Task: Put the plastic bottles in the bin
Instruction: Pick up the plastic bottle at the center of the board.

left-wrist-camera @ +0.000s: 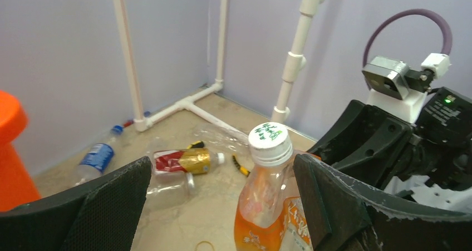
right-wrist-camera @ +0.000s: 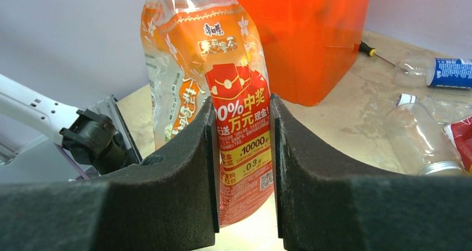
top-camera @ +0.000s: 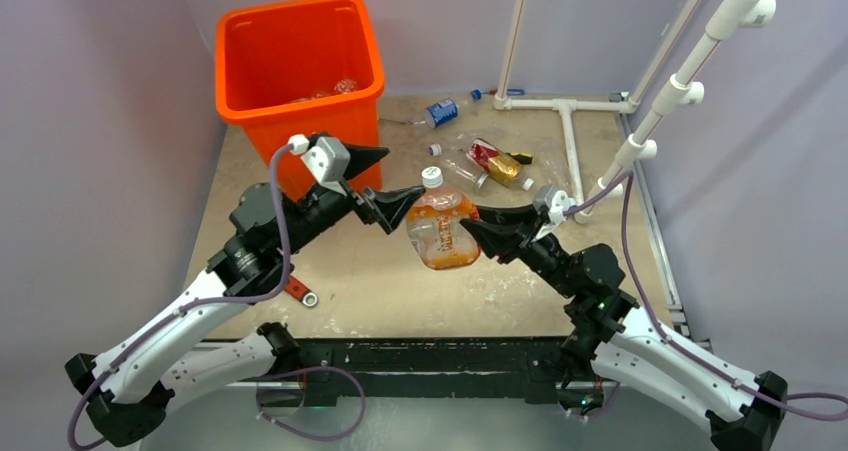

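The large orange-tinted bottle (top-camera: 442, 229) with a white cap is held upright above the middle of the table. My right gripper (top-camera: 472, 229) is shut on its lower body, the pads pinching the red label (right-wrist-camera: 242, 103). My left gripper (top-camera: 385, 183) is open with the bottle's neck (left-wrist-camera: 271, 173) just beyond its fingertips, nearer the right finger (left-wrist-camera: 317, 201). The orange bin (top-camera: 298, 9) stands at the back left with a few clear bottles inside. On the table behind lie a blue-labelled bottle (top-camera: 441, 112), a red-gold labelled bottle (top-camera: 495, 161) and a clear bottle (top-camera: 462, 171).
A red-handled wrench (top-camera: 298, 291) lies on the table under my left arm. A yellow-black screwdriver (top-camera: 520, 158) lies by the red-gold bottle. A white pipe frame (top-camera: 570, 121) stands at the back right. Grey walls close in three sides.
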